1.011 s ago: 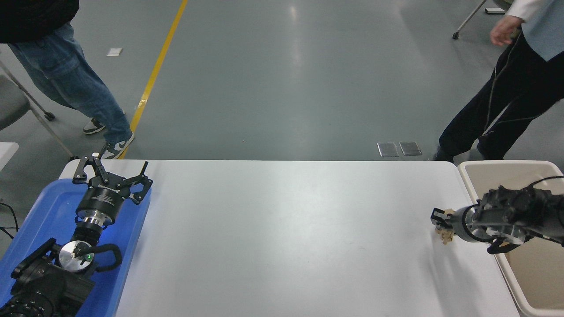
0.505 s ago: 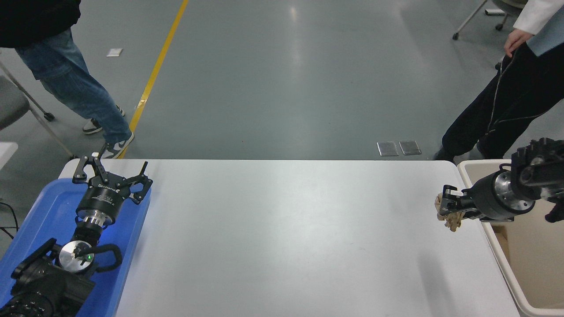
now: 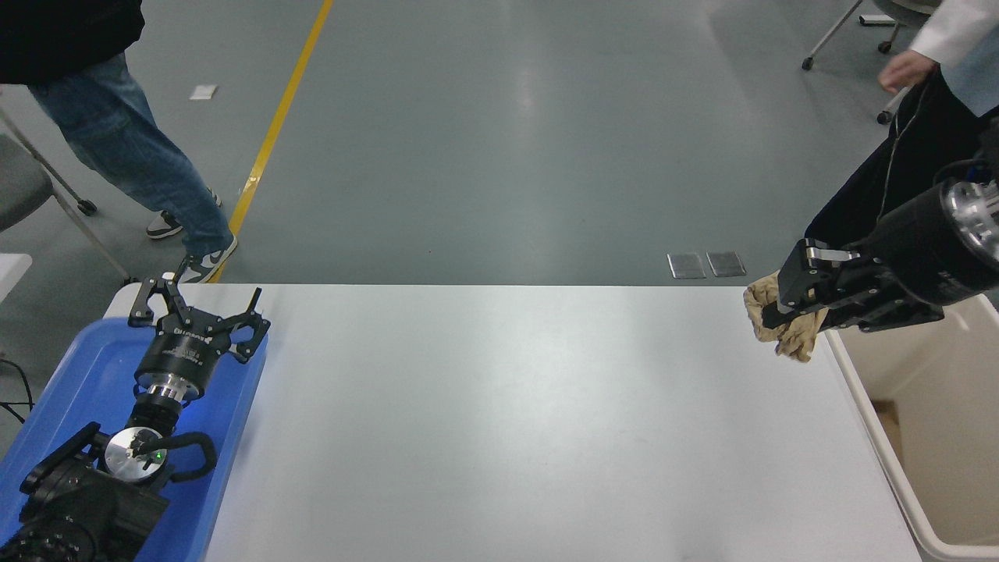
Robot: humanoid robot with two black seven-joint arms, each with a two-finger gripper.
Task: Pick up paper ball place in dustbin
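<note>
My right gripper (image 3: 784, 306) comes in from the right edge and is shut on the tan-brown paper ball (image 3: 790, 331). It holds the ball high above the table's far right corner, just left of the dustbin (image 3: 874, 437), a cream-beige tub standing off the table's right end. My left gripper (image 3: 199, 304) is parked open over the blue tray at the lower left.
The blue tray (image 3: 86, 367) lies at the table's left end under the left arm. A person in jeans (image 3: 117, 140) stands beyond the far left corner. Another person in dark trousers (image 3: 905, 156) stands beyond the far right, behind my right arm.
My right gripper has risen and swung toward the far edge with the paper ball in it, now much nearer the camera. The left arm has not moved.
</note>
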